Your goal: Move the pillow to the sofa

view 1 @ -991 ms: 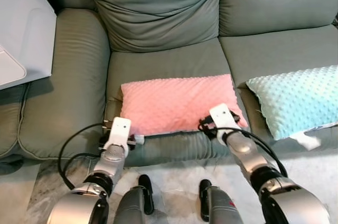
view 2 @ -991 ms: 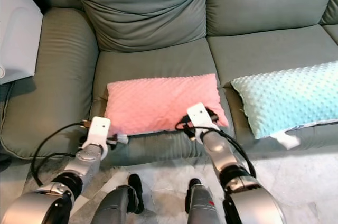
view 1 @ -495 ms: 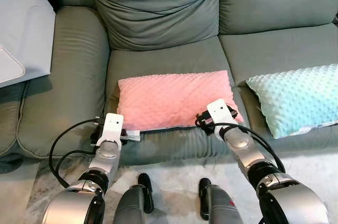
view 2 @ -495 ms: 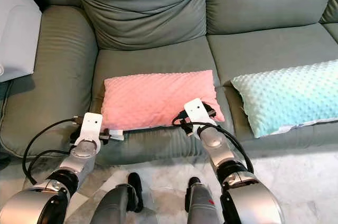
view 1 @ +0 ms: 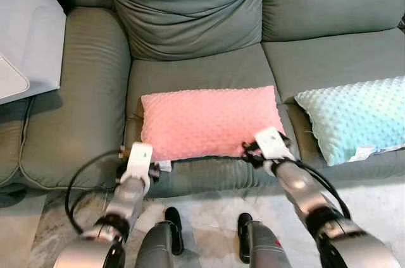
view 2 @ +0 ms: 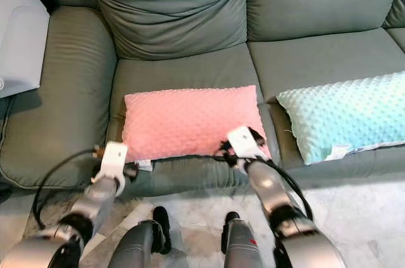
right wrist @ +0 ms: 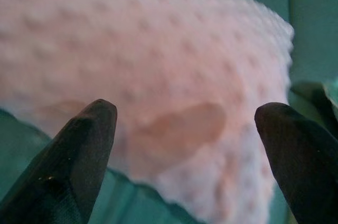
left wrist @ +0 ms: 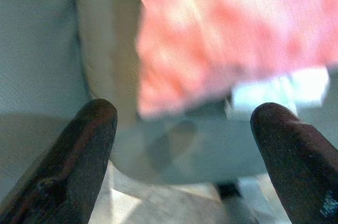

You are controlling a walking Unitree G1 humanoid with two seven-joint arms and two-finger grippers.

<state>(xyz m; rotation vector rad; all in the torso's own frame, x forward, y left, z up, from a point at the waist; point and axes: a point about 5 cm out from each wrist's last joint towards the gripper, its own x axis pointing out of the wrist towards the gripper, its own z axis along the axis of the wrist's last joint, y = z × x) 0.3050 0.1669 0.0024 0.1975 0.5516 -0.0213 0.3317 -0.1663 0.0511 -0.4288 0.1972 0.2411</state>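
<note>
The pink dotted pillow (view 1: 210,121) lies flat on the left seat of the grey-green sofa (view 1: 190,72), its white tag (left wrist: 280,93) hanging at the front left corner. My left gripper (left wrist: 185,145) is open just in front of that corner, off the pillow, with nothing between its fingers (left wrist: 79,155). My right gripper (right wrist: 185,145) is open at the pillow's front right corner (view 1: 278,141), also holding nothing. From above, both wrists (view 1: 140,154) (view 1: 271,143) sit at the seat's front edge.
A mint dotted pillow (view 1: 354,116) lies on the right seat, overhanging its front edge. The left armrest (view 1: 76,97) is beside a white box (view 1: 25,34). My feet (view 1: 171,224) stand on marbled floor right before the sofa.
Both grippers have drawn back a little toward the seat's front edge, away from the pillow. The pink pillow stays flat on the left seat.
</note>
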